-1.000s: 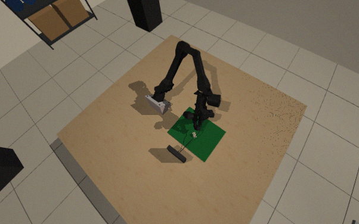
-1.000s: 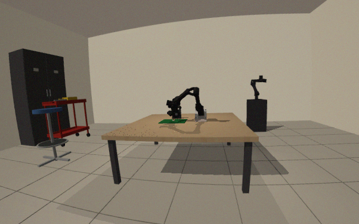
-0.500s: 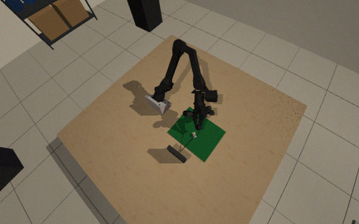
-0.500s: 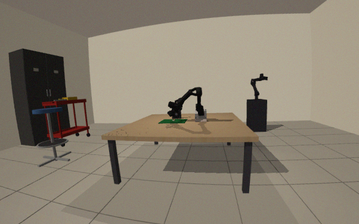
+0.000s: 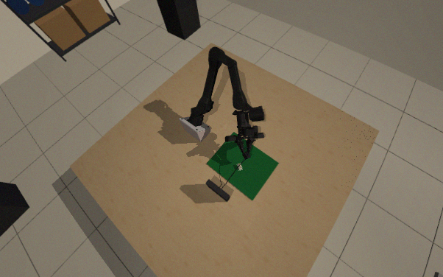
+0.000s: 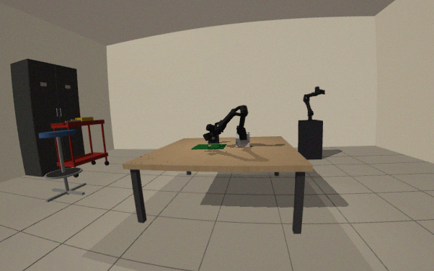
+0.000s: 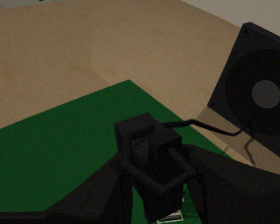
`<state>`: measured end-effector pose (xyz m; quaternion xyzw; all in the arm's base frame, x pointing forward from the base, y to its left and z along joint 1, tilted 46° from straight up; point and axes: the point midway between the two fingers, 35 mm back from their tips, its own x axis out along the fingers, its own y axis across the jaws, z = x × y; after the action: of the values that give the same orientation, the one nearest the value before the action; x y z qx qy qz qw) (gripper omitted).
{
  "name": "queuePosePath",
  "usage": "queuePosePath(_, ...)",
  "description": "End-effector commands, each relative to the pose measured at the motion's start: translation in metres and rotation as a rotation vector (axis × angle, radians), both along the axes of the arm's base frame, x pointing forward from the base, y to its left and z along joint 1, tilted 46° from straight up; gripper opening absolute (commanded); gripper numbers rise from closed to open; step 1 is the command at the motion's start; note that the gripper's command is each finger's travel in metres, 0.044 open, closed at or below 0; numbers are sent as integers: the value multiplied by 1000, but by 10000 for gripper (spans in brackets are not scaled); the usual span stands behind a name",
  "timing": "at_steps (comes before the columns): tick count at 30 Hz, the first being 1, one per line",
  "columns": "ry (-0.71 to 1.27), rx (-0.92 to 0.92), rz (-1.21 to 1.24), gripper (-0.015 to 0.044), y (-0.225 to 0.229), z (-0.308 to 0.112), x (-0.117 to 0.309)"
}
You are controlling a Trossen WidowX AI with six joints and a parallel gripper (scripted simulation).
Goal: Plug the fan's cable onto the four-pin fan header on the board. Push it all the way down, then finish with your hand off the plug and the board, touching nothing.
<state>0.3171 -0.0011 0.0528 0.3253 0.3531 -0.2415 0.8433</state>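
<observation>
The green board (image 5: 260, 177) (image 6: 199, 147) (image 7: 66, 145) lies flat on the table. The pale four-pin header (image 5: 240, 167) (image 7: 170, 218) stands on it; in the wrist view only a part shows at the bottom edge, behind the plug. My gripper (image 5: 247, 157) (image 7: 155, 158) is shut on the black plug (image 7: 150, 137) of the fan's cable. It is over the board, close beside the header, tilted. The cable (image 7: 192, 121) runs from the plug to the black fan (image 5: 218, 190) (image 7: 266, 94), which stands on edge past the board's edge. Whether the plug touches the header is hidden.
The wooden table (image 5: 182, 228) (image 6: 218, 166) carries the board, the fan and the arm's pale base (image 5: 193, 129) (image 6: 243, 140). The fan stands close to one board edge. The cable's thin shadow lies near the fan, on the wood.
</observation>
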Motion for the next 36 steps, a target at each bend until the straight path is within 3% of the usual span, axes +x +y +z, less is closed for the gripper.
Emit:
queuePosePath(1,-59,-4,-36,0,0,5,-2)
queuePosePath(21,-332,29,-184,0,2,24,-17)
queuePosePath(36,-306,24,-168,0,-1,25,-17)
